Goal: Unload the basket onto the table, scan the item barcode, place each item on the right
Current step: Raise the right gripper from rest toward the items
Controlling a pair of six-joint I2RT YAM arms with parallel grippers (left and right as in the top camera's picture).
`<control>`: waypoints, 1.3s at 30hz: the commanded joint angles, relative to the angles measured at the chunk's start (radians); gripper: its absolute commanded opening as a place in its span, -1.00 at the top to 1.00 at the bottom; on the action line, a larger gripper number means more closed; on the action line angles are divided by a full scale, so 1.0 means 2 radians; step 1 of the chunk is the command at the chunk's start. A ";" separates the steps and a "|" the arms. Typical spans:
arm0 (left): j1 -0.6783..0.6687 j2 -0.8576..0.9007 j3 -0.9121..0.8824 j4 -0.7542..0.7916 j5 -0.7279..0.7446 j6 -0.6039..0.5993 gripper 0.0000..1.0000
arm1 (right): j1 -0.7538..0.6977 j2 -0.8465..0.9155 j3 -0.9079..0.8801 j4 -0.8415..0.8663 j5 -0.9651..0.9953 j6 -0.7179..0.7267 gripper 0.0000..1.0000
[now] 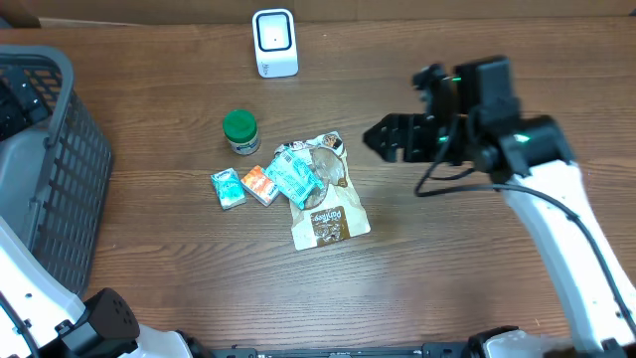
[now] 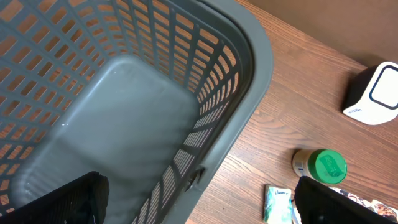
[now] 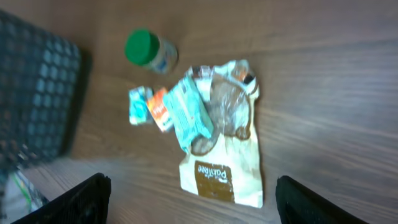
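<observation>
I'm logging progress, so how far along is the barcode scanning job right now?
Done: nothing apparent; the jar, packets and bag lie clustered, apart from the scanner. In hand: the right gripper hovers open and empty beside the bag; the left gripper hangs open over the basket. Left: grasp an item, present its barcode to the scanner.

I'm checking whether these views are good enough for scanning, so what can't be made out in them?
- Barcodes: none readable on the snack bag or the green-lidded jar; overhead too small, right wrist view blurred.
- Scanner: cut off by the right edge in the left wrist view.
- Basket: cut off by the left edge overhead.
</observation>
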 commanded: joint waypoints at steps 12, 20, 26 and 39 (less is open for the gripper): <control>0.000 -0.007 0.003 0.000 0.002 0.011 -0.99 | 0.042 0.051 0.014 -0.006 0.025 0.002 -0.66; 0.000 -0.007 0.003 0.000 0.002 0.011 -0.99 | 0.042 0.051 0.014 -0.006 0.025 0.002 -0.66; 0.000 -0.007 0.003 0.000 0.002 0.011 -0.99 | 0.042 0.051 0.014 -0.006 0.025 0.002 -0.66; 0.000 -0.007 0.003 0.000 0.002 0.011 -0.99 | 0.042 0.051 0.014 -0.007 0.024 0.002 -0.64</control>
